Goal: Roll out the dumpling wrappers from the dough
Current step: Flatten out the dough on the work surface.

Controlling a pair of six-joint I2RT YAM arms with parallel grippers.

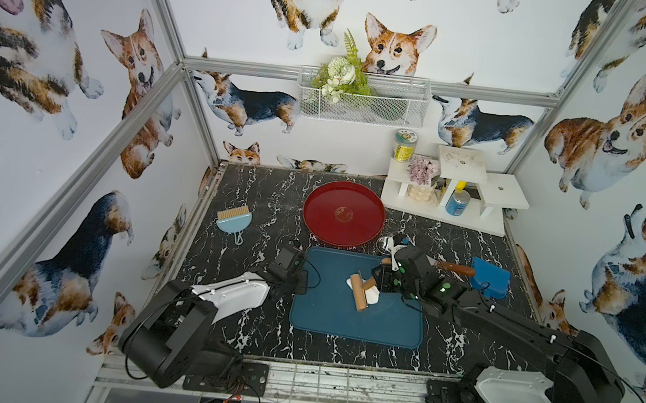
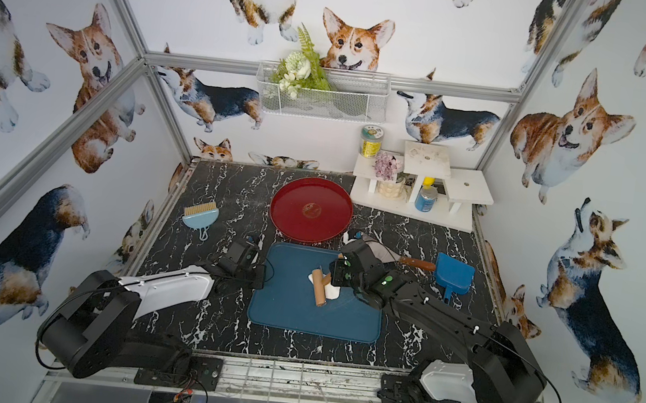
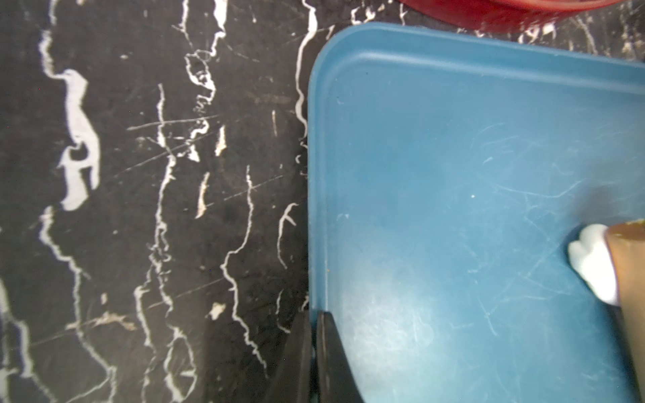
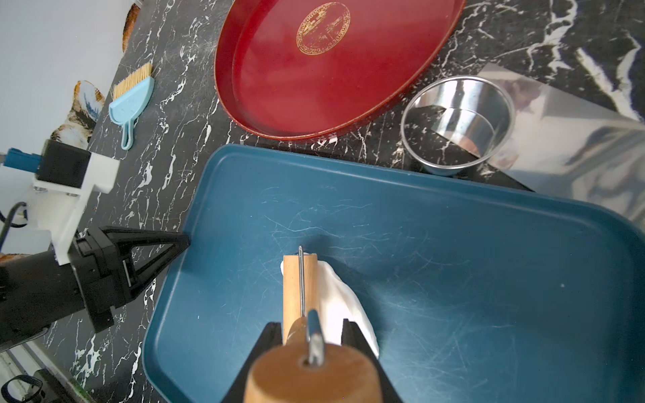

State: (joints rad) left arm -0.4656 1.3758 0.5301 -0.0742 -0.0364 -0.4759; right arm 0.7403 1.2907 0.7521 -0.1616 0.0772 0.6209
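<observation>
Right pincer [image 4: 311,329] on roller [image 4: 293,289], dough [image 4: 336,296] just beside

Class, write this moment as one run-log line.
right jaws: shut on wooden roller | roller: on soft white dough, blue plastic tray | left jaws: shut at tray rim

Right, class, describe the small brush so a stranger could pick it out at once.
Find the big red plate at the back of the black marble table. Left of it, alone on the marble, lies the small brush. Its pale blue half-moon body and tan bristles set it apart from the darker blue scoop opposite.
</observation>
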